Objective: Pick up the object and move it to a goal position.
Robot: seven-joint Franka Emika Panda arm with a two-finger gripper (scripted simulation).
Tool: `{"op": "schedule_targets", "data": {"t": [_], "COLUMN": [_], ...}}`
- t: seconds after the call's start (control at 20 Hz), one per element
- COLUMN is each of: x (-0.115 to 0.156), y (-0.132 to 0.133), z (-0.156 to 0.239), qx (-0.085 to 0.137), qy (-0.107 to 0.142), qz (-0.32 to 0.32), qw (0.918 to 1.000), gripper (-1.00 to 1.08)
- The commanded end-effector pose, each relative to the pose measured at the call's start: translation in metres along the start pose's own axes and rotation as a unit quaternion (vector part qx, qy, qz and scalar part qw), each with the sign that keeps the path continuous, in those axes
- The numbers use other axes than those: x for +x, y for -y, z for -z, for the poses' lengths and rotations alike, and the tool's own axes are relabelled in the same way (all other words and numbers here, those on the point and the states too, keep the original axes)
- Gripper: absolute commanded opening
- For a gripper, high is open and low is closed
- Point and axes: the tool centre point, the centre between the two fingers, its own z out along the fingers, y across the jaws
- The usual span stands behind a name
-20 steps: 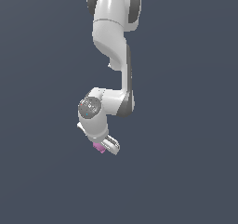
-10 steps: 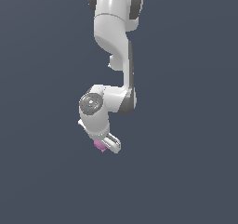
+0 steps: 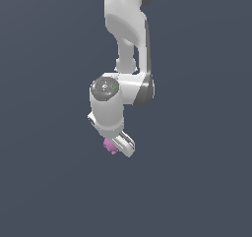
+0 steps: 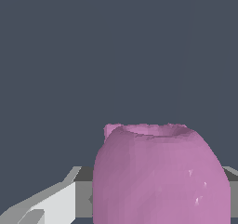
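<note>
The object, a pink-purple blob, sat right at the gripper tip, on the exterior view's left of the white finger. In the wrist view it filled the space between the jaws, apparently clamped.

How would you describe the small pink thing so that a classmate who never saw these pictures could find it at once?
Start at the big white robot arm and follow it down to the gripper at its lower end. The object sits right at the fingers: a small lumpy rounded blob with a hollow top, the only pink-purple thing against white arm and plain grey-blue background.
</note>
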Motion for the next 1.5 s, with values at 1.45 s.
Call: {"op": "schedule_targets", "data": {"t": [1.45], "x": [-0.081], "y": [0.103], "z": [0.298], "qx": [0.013], "qy": [-0.056], "qz": [-0.242], "qw": [0.9685], "gripper": [-1.0]}}
